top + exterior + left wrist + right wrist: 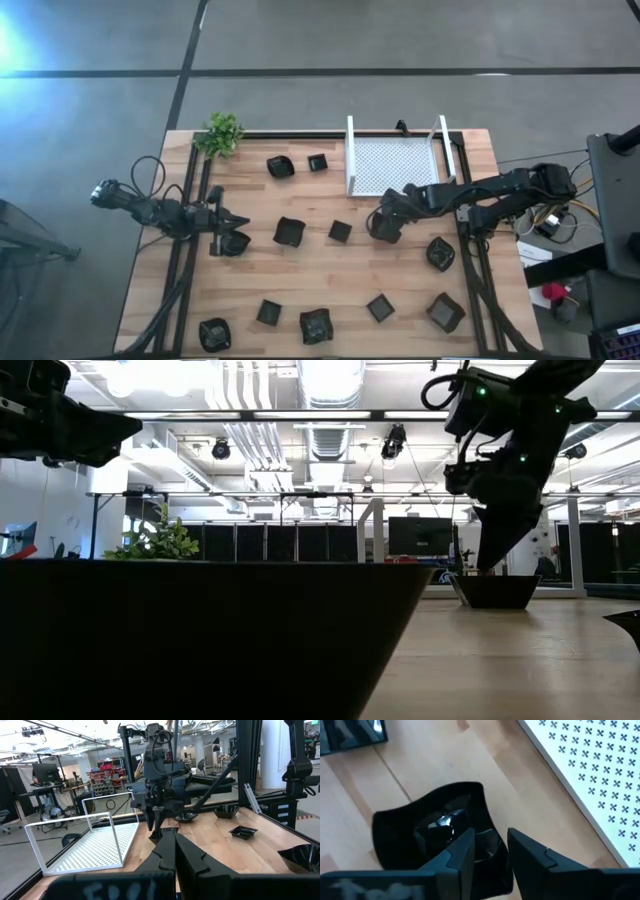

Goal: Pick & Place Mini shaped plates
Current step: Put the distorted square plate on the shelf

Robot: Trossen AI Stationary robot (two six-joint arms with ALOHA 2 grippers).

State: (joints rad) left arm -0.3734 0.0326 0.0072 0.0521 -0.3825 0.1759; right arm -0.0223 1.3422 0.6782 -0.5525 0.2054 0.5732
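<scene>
From above, the wooden tabletop (320,290) carries about a dozen mini shaped plates scattered over it, none yet on the white mesh tray (395,165) at the far edge. The right gripper (385,222) hangs just in front of that tray, over one plate (384,232), probably because a short carry to the tray follows. The left gripper (232,220) waits near the left edge, next to another plate (236,243).

In the low view, a plate very near the lens blocks the lower left of the picture. The right gripper (492,560) points steeply down to a small dish (497,591) on the table.

In the left wrist view, the left gripper (175,851) has its fingers pressed together, holding nothing. The right arm (160,770) stands beside the tray's wall.

In the right wrist view, the right gripper (490,847) is spread a little, with one finger inside the glossy plate (435,827) and one outside. I judge it straddles the rim to pinch it; it is not yet clamped.
</scene>
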